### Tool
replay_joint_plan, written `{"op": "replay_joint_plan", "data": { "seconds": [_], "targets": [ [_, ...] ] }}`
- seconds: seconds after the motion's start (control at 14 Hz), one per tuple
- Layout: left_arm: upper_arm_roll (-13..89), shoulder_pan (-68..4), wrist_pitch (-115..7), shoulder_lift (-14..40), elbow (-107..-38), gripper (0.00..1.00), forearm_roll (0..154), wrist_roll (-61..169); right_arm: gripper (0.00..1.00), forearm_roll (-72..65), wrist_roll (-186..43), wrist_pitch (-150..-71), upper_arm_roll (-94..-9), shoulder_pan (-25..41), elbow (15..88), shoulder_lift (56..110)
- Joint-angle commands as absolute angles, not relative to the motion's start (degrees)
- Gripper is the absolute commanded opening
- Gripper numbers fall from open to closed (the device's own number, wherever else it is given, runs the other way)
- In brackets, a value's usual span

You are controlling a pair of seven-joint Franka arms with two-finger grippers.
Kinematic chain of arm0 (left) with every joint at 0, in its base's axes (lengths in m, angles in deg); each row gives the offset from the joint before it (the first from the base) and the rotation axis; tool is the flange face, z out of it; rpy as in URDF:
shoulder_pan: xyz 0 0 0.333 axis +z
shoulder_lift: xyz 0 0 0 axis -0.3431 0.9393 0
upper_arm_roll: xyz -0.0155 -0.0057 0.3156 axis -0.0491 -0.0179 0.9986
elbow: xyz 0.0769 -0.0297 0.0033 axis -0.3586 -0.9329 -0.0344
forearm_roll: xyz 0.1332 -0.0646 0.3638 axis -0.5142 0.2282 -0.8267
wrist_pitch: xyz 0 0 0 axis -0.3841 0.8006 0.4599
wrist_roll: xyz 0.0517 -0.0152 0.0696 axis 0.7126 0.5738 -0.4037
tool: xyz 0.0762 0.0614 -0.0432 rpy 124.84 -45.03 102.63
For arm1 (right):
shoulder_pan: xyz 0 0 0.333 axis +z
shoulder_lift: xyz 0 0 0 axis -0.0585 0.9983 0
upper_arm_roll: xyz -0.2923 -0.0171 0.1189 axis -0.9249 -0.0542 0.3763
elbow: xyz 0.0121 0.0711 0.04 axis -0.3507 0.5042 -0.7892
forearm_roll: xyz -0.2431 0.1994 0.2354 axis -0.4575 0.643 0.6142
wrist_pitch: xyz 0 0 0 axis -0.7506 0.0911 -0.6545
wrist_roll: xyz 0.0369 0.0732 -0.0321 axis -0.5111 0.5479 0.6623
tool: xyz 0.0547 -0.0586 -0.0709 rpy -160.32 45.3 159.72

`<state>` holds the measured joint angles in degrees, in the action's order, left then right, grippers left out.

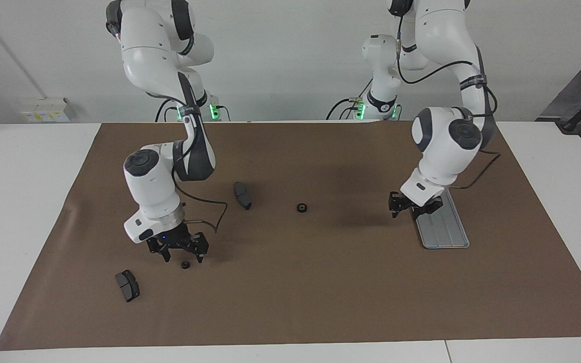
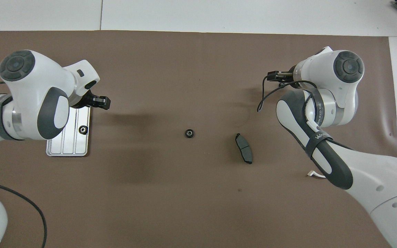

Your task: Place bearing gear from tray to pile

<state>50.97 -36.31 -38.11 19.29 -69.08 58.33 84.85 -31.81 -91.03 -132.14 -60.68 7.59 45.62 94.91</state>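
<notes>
Starting at the right arm's end of the brown mat (image 1: pixel 321 302): a dark brake pad (image 1: pixel 127 285) is lying flat on it, alone, farthest from the robots of all the parts.

Next, the right gripper (image 1: pixel 183 256) is hanging low over the mat w/ fingers spread wide and pinching nothing. A small black bearing gear (image 1: pixel 185 264) is sitting on the mat right below the gap between the fingers, apparently free of both (contact is too fine to tell for certain). It is lying nearer to the robots than that pad. In the overhead view the arm is partly hiding this gear.

A second brake pad (image 1: pixel 242 195) is lying nearer to the robots, approx. halfway btwn the right gripper and the mat's centre, well apart from the first.

Around mid-mat a second bearing gear (image 1: pixel 301 207) is resting flat by itself, beside the second pad but not touching it.

Toward the left arm's end, the left gripper (image 1: pixel 415 210) is hovering by the end of the tray (image 1: pixel 447 232) away from the robots, fingers partly spread, carrying nothing.

The tray is lying flat on the mat, long axis running roughly away from the robots. A third gear (image 2: pixel 82 129) is sitting inside it, close to the long rim facing mid-mat; only the overhead view is showing it, since the gripper is covering it in the facing view.
</notes>
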Motion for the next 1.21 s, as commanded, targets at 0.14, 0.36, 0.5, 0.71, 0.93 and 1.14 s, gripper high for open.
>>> {"op": "replay_joint_plan", "data": {
  "seconds": [0.14, 0.36, 0.5, 0.71, 0.93, 1.14],
  "targets": [
    [50.4, -31.6, -38.5, 18.2, -71.1, 0.71, 58.4, 112.4, 1.0, -31.5, -103.5, -126.8, -60.9, 17.1, 46.3, 91.3],
    [50.4, -31.6, -42.3, 17.8, -73.7, 0.75, 58.4, 125.8, 1.0, -32.0, -112.1, -126.7, -60.8, 22.8, 46.4, 90.8],
    [50.4, -31.8, -44.2, 17.2, -76.3, 0.75, 58.4, 134.0, 1.0, -32.1, -118.5, -127.3, -60.8, 27.8, 46.4, 91.2],
    [50.4, -32.3, -43.3, 16.5, -77.3, 0.78, 58.3, 137.5, 1.0, -39.4, -127.0, -130.8, -60.6, 33.2, 46.6, 95.0],
    [50.6, -31.7, -40.6, 16.3, -77.2, 0.79, 57.9, 143.9, 1.0, -40.5, -129.4, -133.2, -60.5, 35.6, 47.2, 96.5],
    [50.8, -31.6, -40.4, 16.0, -78.2, 0.79, 57.7, 150.1, 1.0, -40.7, -129.1, -133.2, -60.5, 36.9, 50.7, 96.6]
  ]
}}
